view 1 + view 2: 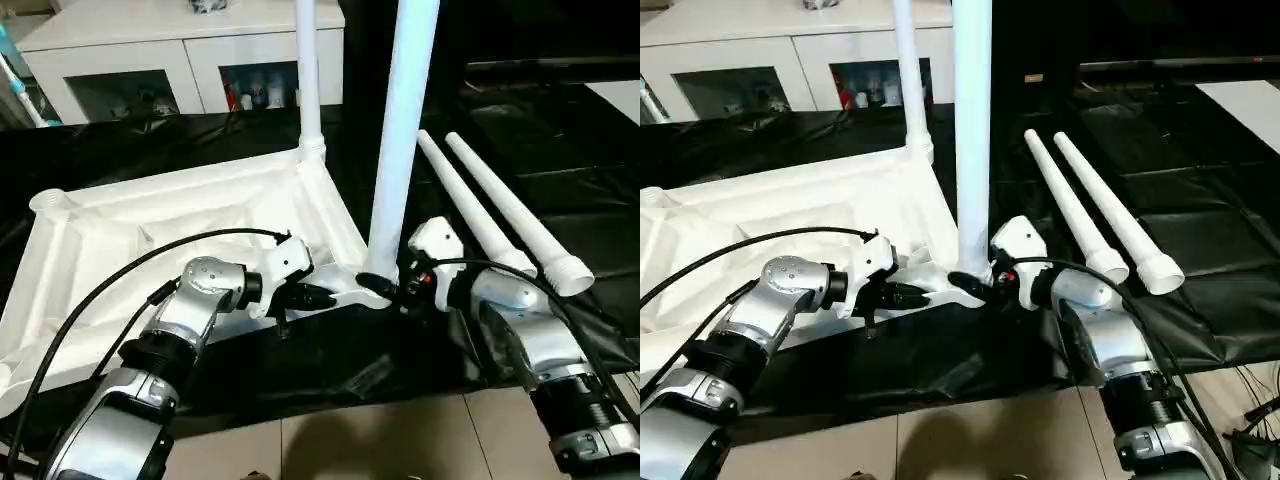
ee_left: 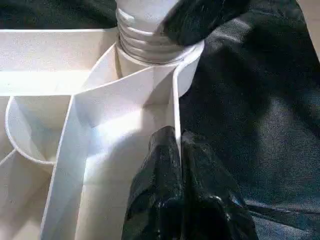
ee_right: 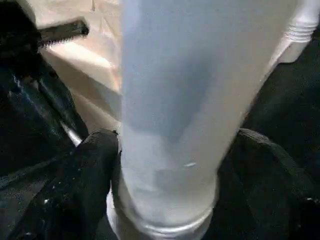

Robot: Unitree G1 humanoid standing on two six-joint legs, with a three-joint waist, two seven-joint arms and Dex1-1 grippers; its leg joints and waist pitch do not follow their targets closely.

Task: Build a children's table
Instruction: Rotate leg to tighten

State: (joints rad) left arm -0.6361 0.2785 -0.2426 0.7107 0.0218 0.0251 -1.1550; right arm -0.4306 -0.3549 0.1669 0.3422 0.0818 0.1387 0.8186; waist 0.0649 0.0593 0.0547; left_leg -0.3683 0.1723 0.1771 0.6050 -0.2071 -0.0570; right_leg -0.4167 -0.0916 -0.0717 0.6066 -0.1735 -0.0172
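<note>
The top (image 1: 190, 215) lies upside down on the black table (image 1: 560, 210). The near leg (image 1: 400, 150) stands upright in the near right corner socket, its long axis vertical between the right gripper's (image 1: 385, 283) fingers, which clamp its base. The left gripper (image 2: 176, 165), pinched together on the rim, braces just left. Two spare legs (image 1: 500, 220) lie far right.

Upturned white top (image 1: 150, 240) bears two upright legs (image 1: 400, 140); two lie beside.

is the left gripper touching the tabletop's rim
Touching. The left wrist view shows the left gripper pinched shut on the tabletop rim wall.
</note>
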